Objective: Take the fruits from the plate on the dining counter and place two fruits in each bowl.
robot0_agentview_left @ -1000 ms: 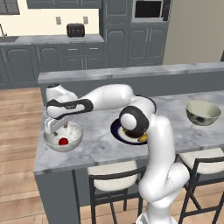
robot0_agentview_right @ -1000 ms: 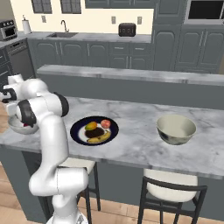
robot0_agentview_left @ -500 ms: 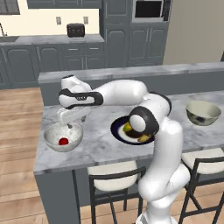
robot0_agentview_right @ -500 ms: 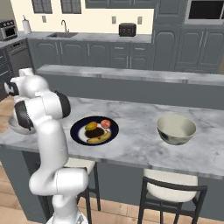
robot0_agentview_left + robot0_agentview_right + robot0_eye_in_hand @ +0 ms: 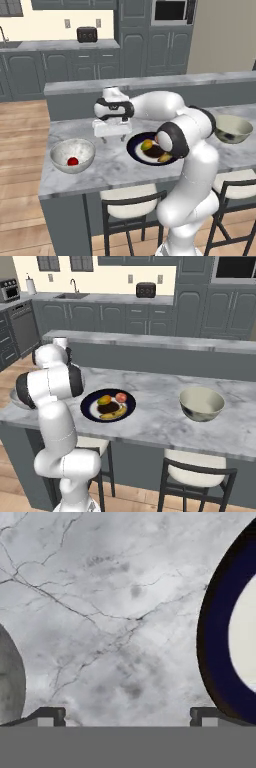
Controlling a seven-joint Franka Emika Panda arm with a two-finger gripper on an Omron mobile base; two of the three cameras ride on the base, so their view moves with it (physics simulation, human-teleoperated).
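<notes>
My gripper (image 5: 114,138) hangs open and empty over the dining counter (image 5: 112,167), between the speckled white-grey bowl (image 5: 73,155) and the plate (image 5: 132,146). The red round fruit (image 5: 73,161) lies in that bowl. In the hand view the fingertips (image 5: 47,716) stand wide apart above bare marble, with the bowl's edge (image 5: 10,679) at the left and the plate's navy rim (image 5: 212,637) at the right. On the plate (image 5: 88,407) lie the yellow-green oval fruit (image 5: 104,400), the pinkish-red round fruit (image 5: 121,397) and the banana (image 5: 113,415). The cream-grey bowl (image 5: 201,404) is empty at the right.
A higher marble-topped ledge (image 5: 165,82) runs behind the counter. Two stools (image 5: 131,207) stand under the counter's front edge. My own elbow (image 5: 172,140) hangs over the plate's right side in the left base view.
The gripper has left the speckled bowl and swung right toward the plate, open and empty. The red fruit stays in the bowl.
</notes>
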